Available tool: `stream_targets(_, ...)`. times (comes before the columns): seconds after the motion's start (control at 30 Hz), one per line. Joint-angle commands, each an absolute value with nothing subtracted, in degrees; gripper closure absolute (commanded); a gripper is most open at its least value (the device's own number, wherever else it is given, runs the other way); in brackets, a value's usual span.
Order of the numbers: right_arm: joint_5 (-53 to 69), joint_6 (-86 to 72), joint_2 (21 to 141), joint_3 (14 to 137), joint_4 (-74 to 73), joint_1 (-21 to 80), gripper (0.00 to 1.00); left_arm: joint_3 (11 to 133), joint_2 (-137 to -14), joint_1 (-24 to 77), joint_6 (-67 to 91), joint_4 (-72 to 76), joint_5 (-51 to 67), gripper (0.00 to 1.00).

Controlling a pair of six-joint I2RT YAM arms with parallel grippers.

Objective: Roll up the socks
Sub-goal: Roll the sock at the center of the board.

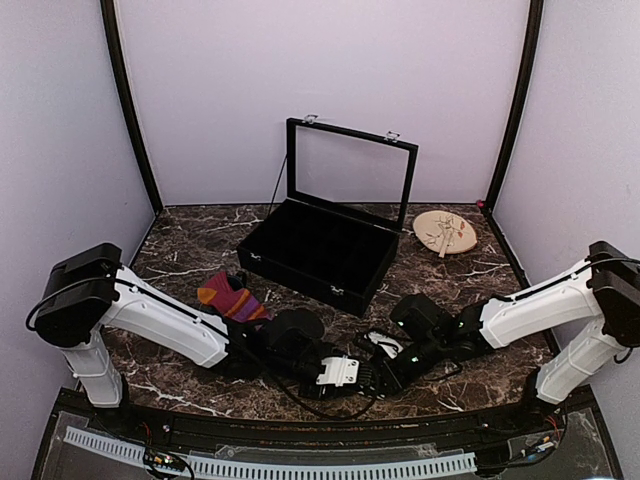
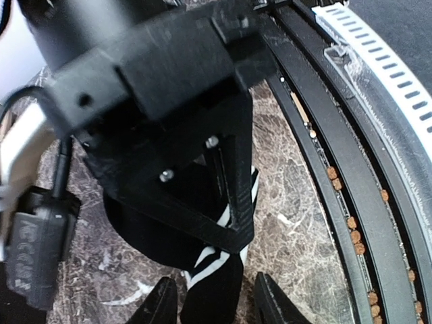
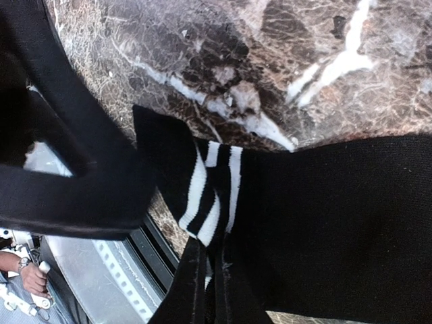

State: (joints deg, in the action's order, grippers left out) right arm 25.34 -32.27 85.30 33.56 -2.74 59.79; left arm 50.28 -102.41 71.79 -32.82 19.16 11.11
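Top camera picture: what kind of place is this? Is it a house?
Probably a robot test booth, not a house: plain lilac walls box in a marble-look table, and a white left arm and right arm are mounted at its near edge.

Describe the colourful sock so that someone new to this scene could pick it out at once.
On the marble table, look left of the open black case, just beyond the left arm and its white forearm. The colourful sock lies crumpled there, striped purple, orange and red, unlike the black sock with white cuff stripes near the table's front edge.
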Motion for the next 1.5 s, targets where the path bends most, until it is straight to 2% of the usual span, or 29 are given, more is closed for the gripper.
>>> stream_targets(0.0, 26.6, -33.2, 85.0, 32.6, -0.6, 59.2, 0.98, 51.8, -104.0, 72.3, -34.3, 18.5, 10.2, 0.60)
stream_targets(0.57, 28.2, -33.5, 85.0, 31.5, 0.5, 59.2, 0.97, 55.0, -108.4, 72.5, -36.3, 17.7, 11.9, 0.65)
stream_targets(0.83, 28.3, -33.8, 84.2, 30.9, 0.5, 58.9, 0.97, 58.1, -110.7, 72.5, -37.5, 12.6, 14.1, 0.74)
stream_targets(1.03, 28.6, -33.9, 83.8, 30.4, 0.8, 58.5, 0.97, 59.8, -112.2, 72.5, -37.1, 9.0, 15.7, 0.76)
stream_targets(1.2, 28.8, -33.8, 83.8, 30.7, 0.7, 58.5, 0.97, 62.6, -114.0, 72.5, -36.6, 5.6, 16.2, 0.85)
stream_targets(1.3, 28.3, -33.7, 83.5, 30.6, 0.3, 58.5, 0.92, 64.5, -115.5, 72.4, -36.1, 3.3, 16.3, 0.93)
stream_targets(1.37, 27.2, -33.6, 83.1, 30.6, -0.4, 58.4, 0.84, 65.1, -115.9, 72.4, -35.8, 2.4, 16.6, 0.98)
stream_targets(1.47, 25.6, -33.9, 82.3, 30.3, -1.3, 58.3, 0.73, 65.5, -116.4, 72.1, -35.2, 1.4, 17.4, 1.00)
